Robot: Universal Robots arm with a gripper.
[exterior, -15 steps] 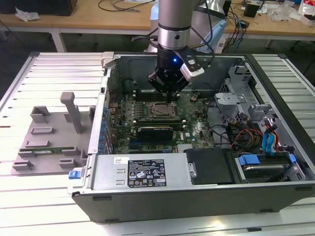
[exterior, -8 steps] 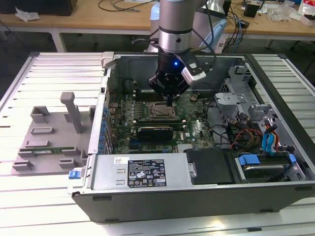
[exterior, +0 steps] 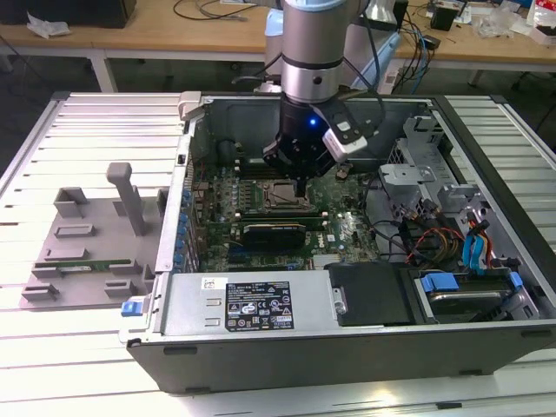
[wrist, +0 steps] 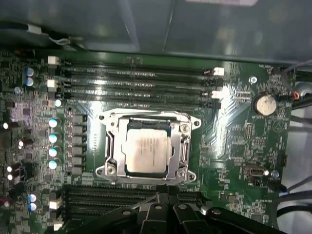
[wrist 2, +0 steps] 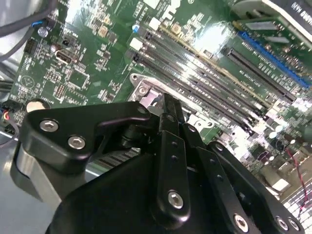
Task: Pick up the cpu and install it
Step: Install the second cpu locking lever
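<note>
Already seated flat in the socket frame [wrist: 148, 148], the cpu [wrist: 147, 152]: light, stiff, fragile underneath, best gripped by opposite edges. Gripper [wrist: 161, 200] just beside it, grasping nothing; fingers closed together.

Arm [exterior: 311, 52] vertical, wrist pointing down; gripper [exterior: 300, 184] low, fingers [wrist 2: 171, 146] closed together.

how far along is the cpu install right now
Mostly done, it seems. In the first wrist view the cpu already lies flat inside the socket frame on the motherboard, its silver top uncovered. The gripper hangs just above that socket in the exterior view, and nothing visible is held in it. Whether the chip is fully seated and the frame latched cannot be told.
</note>
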